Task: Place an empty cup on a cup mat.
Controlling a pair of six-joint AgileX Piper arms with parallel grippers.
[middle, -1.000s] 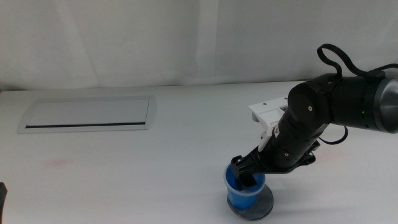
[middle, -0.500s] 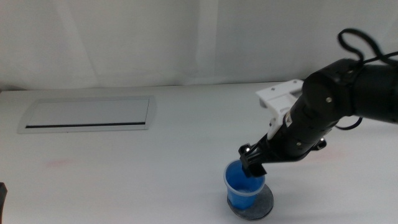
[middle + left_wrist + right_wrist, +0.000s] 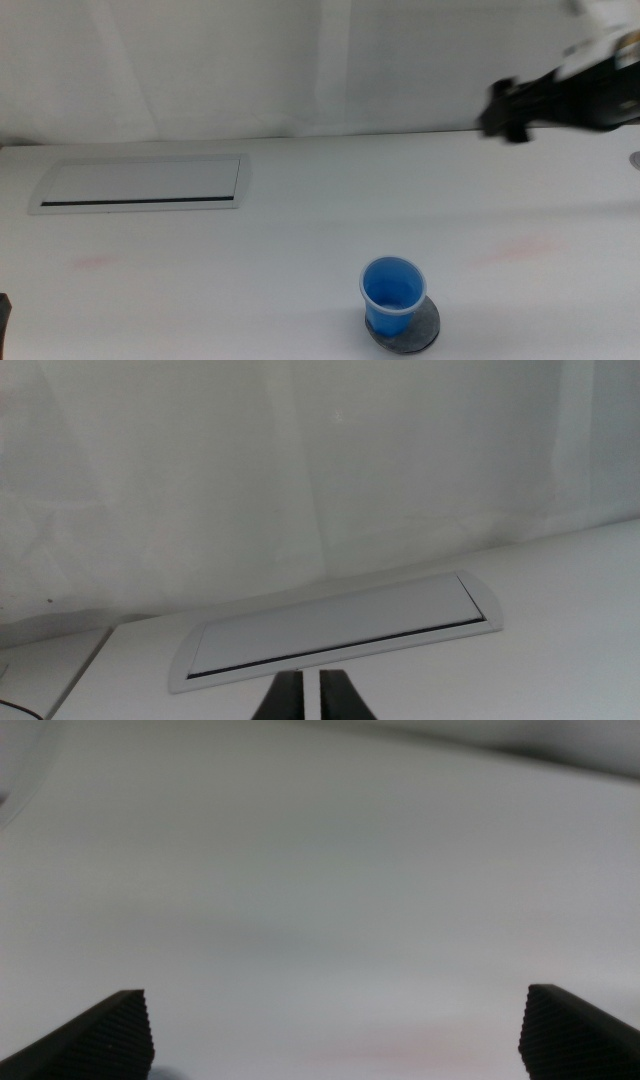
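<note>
The blue cup point(image 3: 392, 295) stands upright and empty on the dark grey cup mat point(image 3: 421, 331) near the table's front edge in the middle view. My right gripper point(image 3: 506, 113) is high at the upper right, far from the cup, blurred. In the right wrist view its jaws stand wide apart and empty, one fingertip point(image 3: 105, 1035) at each side, over bare white table. My left gripper point(image 3: 311, 693) waits at the left with its jaws together; only a dark tip point(image 3: 3, 318) shows at the middle view's bottom left edge.
A rectangular white panel point(image 3: 140, 184) with a dark slot lies flat at the table's back left, also in the left wrist view point(image 3: 335, 631). A white backdrop wall rises behind the table. Faint pink marks point(image 3: 515, 249) stain the surface.
My right gripper has let go of the cup, opened, and lifted up and away to the upper right. The cup stays on the cup mat.
</note>
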